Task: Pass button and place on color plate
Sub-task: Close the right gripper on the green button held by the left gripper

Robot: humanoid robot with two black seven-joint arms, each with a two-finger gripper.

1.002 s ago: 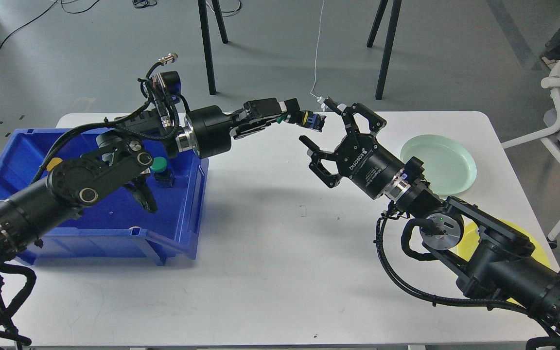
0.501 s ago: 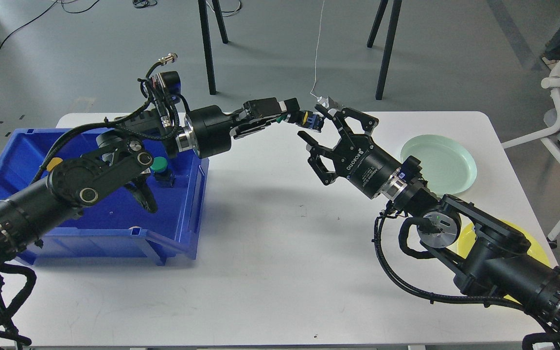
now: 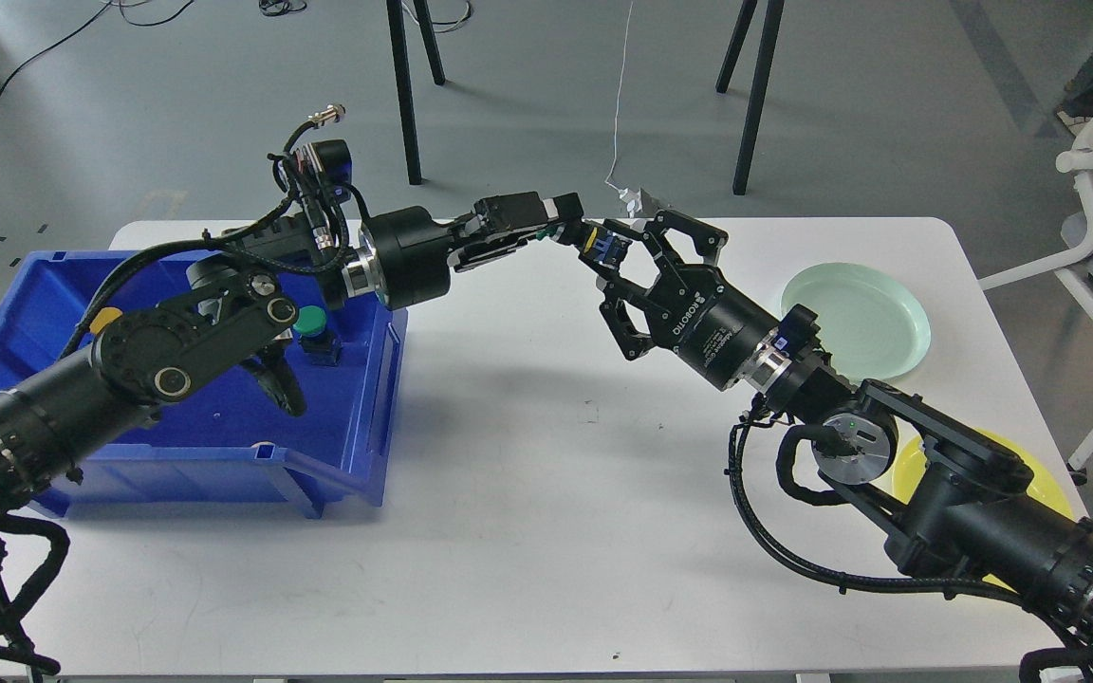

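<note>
The left pincer (image 3: 573,228) grips the button (image 3: 606,244); the right pincer (image 3: 624,254), at its 4 o'clock, closes on it above the surface (image 3: 527,493).

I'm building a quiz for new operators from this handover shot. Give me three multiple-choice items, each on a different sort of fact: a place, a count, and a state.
1. Where is the button held by the left gripper?
A. In the blue bin
B. In the air, between the right gripper's fingers
C. On the green plate

2. How many plates are on the table?
A. One
B. Two
C. Three

3. What is the right gripper doing?
A. Closed on the button
B. Shut on a plate
C. Resting in the bin

Key: 1 B, the button sits above the white table between the closed fingers. 2 B, a green plate and a yellow plate, the latter partly hidden by the arm. 3 A, its fingers are closed on the button.
</note>
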